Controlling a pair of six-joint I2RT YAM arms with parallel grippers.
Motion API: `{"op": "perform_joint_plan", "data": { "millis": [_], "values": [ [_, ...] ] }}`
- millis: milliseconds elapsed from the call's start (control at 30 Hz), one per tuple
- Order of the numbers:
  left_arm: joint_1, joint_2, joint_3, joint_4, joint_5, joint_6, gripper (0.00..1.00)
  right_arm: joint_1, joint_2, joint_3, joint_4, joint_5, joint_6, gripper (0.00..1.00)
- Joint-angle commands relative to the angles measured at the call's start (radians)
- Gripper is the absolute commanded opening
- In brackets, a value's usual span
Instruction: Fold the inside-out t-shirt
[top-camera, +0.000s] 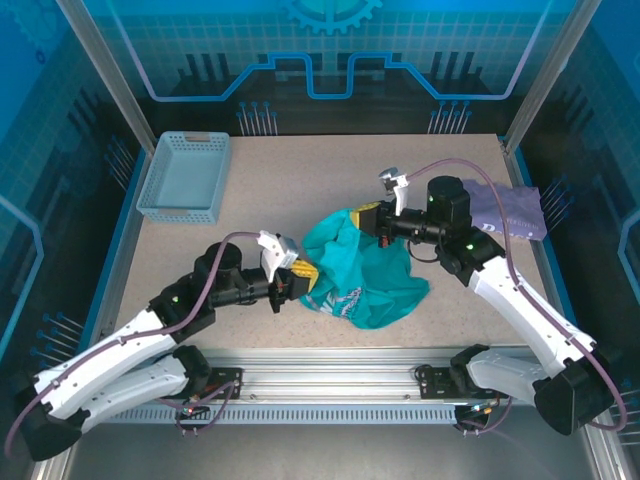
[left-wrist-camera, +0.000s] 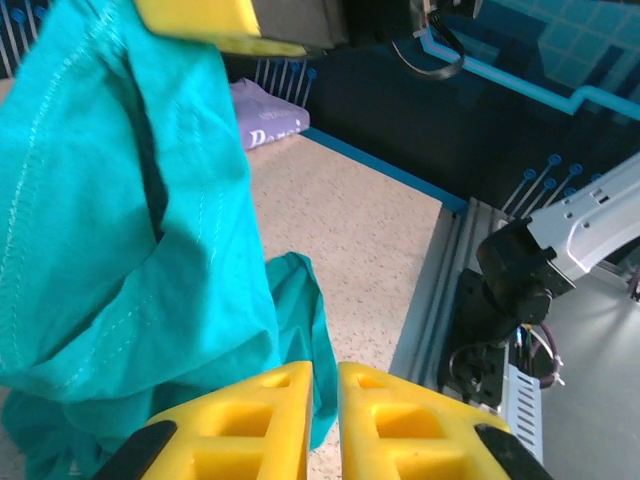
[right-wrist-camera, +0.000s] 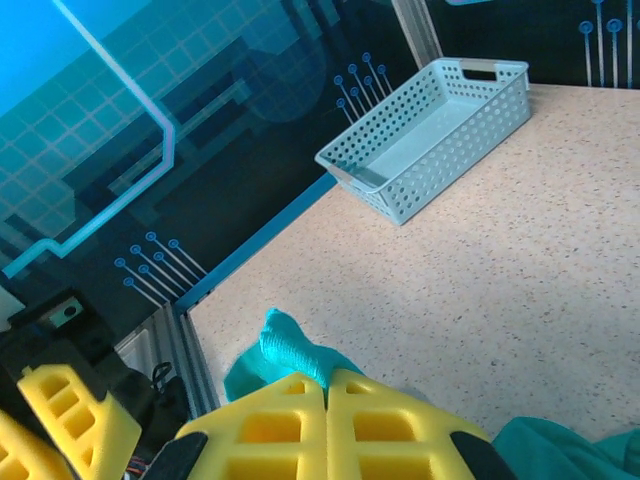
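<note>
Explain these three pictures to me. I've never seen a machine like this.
Two robot arms are bolted to the near edge of a table. One picture looks down from above; the other two come from a camera on each wrist, with its yellow fingers at the bottom. On the table lie a teal t-shirt, a pale-blue basket and a purple garment. The right gripper is shut on the t-shirt, holding part up. The left gripper sits at its edge, fingers nearly together; whether it grips cloth I can't tell.

so the t-shirt (top-camera: 365, 272) sits in the middle of the bench (top-camera: 300, 190), basket (top-camera: 185, 178) back left, folded garment (top-camera: 512, 208) over on the right
</note>
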Motion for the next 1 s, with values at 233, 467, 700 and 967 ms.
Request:
{"op": "perform_joint_plan", "data": {
  "millis": [233, 467, 700, 967],
  "values": [
    [0.007, -0.015, 0.015, -0.021, -0.270, 0.006, 0.29, -0.016, -0.025, 0.002, -0.060, -0.044, -0.146, 0.00],
    [0.112, 0.061, 0.091, -0.121, -0.245, -0.153, 0.45, -0.017, -0.051, -0.035, -0.057, -0.108, -0.219, 0.00],
    [0.118, 0.181, 0.144, -0.129, -0.111, -0.168, 0.49, -0.017, -0.065, -0.048, -0.056, -0.123, -0.238, 0.00],
    [0.118, 0.289, 0.153, -0.134, 0.059, -0.182, 0.24, -0.017, -0.163, -0.122, -0.079, -0.080, -0.275, 0.00]
  ]
}}
